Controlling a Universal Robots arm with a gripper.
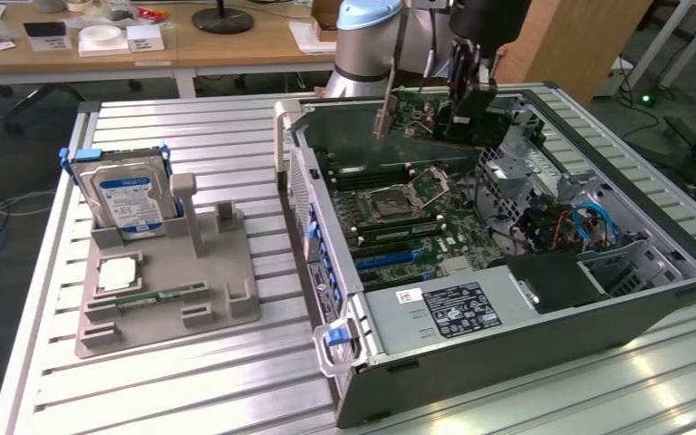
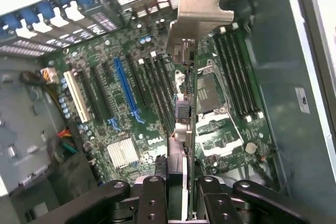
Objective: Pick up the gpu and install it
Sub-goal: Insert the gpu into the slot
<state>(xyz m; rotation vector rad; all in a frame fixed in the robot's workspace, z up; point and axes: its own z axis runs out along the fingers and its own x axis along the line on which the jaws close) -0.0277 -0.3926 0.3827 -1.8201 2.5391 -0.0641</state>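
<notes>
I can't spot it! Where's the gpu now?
In the exterior view, the gpu hangs in the claw above the motherboard in the computer case, near the arm's base.

The tool [image 1: 467, 101] grips the gpu [image 1: 419, 113] by its upper edge, and the card hangs on edge just under the tool. Below the tool lies the open computer case [image 1: 674, 263] with its motherboard [image 1: 420, 217] exposed. Well apart from the tool, toward the exterior view's left, a hard drive [image 1: 127, 201] stands in a gray holder [image 1: 191, 299] on the worktop [image 1: 203, 390].
</notes>
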